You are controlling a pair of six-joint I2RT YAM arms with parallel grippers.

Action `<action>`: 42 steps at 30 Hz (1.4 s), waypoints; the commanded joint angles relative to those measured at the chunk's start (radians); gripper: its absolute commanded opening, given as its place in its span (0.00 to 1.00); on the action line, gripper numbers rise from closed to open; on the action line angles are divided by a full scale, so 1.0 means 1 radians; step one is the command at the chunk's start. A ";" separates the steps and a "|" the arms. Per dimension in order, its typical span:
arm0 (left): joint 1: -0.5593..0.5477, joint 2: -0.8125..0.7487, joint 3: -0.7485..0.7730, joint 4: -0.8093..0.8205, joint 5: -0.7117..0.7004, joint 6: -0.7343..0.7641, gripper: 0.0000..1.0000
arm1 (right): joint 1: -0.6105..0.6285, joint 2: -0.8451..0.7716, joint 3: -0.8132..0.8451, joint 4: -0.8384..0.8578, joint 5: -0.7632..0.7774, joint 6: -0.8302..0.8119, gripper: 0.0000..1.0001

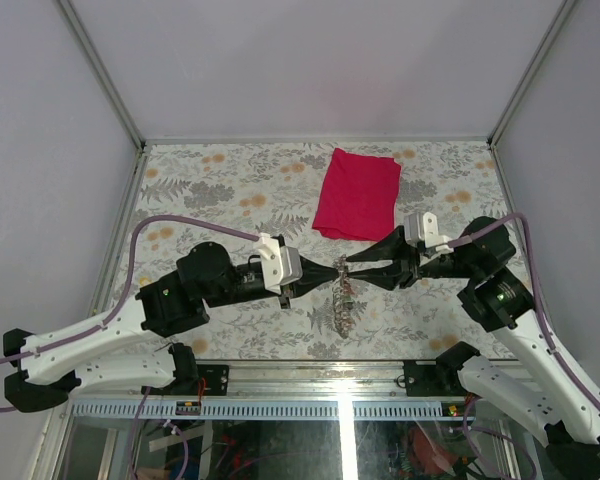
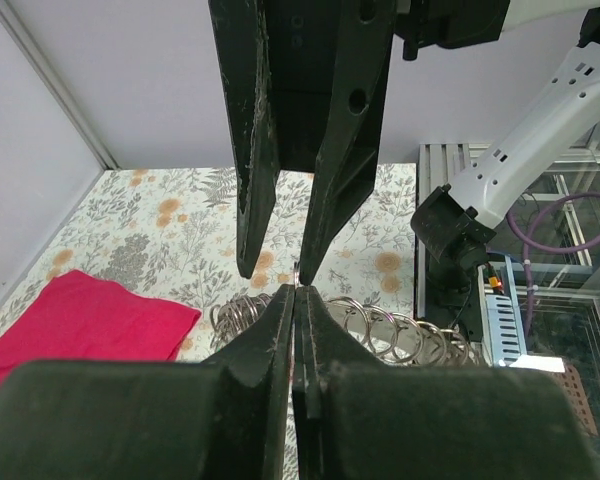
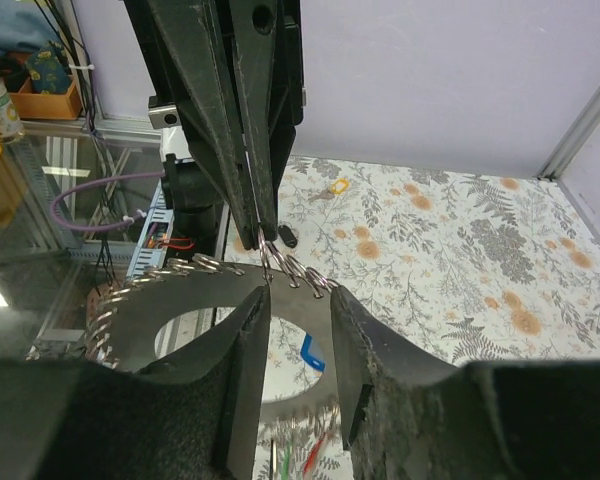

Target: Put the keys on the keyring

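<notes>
The keyring is a flat grey metal band with an open centre and many small wire rings along its rim. It hangs edge-on between the arms in the top view. My left gripper is shut on one small ring at the rim, and it reaches in from above in the right wrist view. My right gripper is open, its fingertips in front of the band's face beside that ring. A blue key shows through the ring's centre. Green and red keys lie under it. A black key lies on the table.
A red folded cloth lies at the back of the flowered table, and also shows in the left wrist view. A small yellow piece lies farther off. Grey walls enclose three sides. An aluminium rail runs along the near edge.
</notes>
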 commanded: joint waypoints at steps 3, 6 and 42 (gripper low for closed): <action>-0.006 -0.029 0.016 0.131 0.012 -0.007 0.00 | -0.002 0.010 -0.014 0.161 -0.045 0.068 0.35; -0.006 -0.027 0.015 0.134 0.008 -0.008 0.00 | -0.002 0.015 -0.027 0.212 -0.059 0.109 0.34; -0.006 -0.022 -0.004 0.204 -0.052 -0.027 0.00 | 0.009 0.043 -0.039 0.398 -0.115 0.285 0.00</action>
